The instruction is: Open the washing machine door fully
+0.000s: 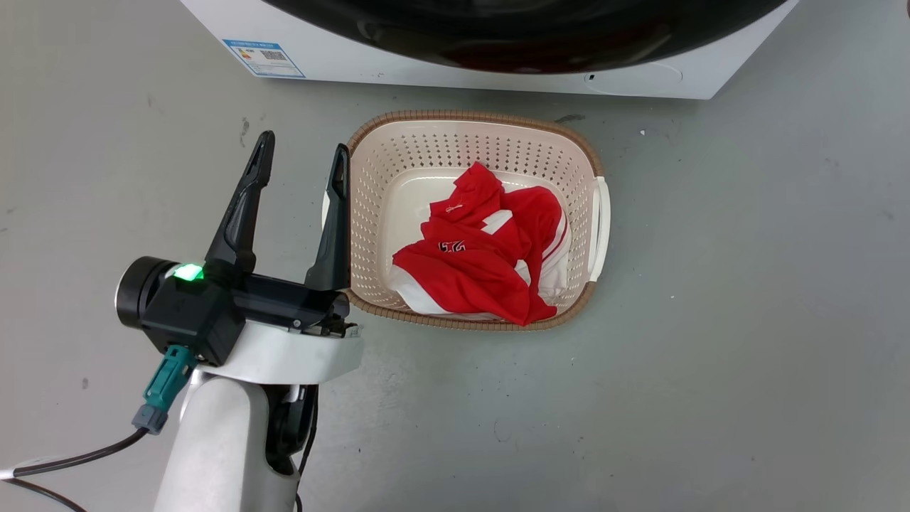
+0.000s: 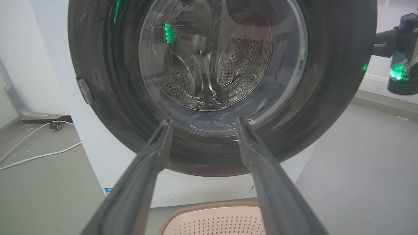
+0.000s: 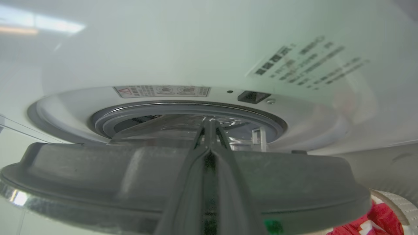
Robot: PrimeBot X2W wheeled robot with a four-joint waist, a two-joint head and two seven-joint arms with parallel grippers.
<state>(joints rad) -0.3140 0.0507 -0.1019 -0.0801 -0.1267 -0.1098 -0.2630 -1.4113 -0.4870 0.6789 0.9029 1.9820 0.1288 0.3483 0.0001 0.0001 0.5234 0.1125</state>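
Smooth grey concrete floor (image 1: 711,320), matte, under soft even light. Landmark is a beige perforated plastic laundry basket with a brown woven rim (image 1: 370,213), standing on the floor.
- Small dark scuff (image 1: 569,118) just past the basket's far rim.
- Longer dark smear (image 1: 244,131) off the basket's left.
- Left wrist view: plain white wall (image 2: 16,49) well left of the basket. Thin white cables (image 2: 36,156) trail over the floor there, near a small black caster wheel (image 2: 57,125).
- Right of the basket, the floor runs to a pale low ledge (image 2: 378,101).
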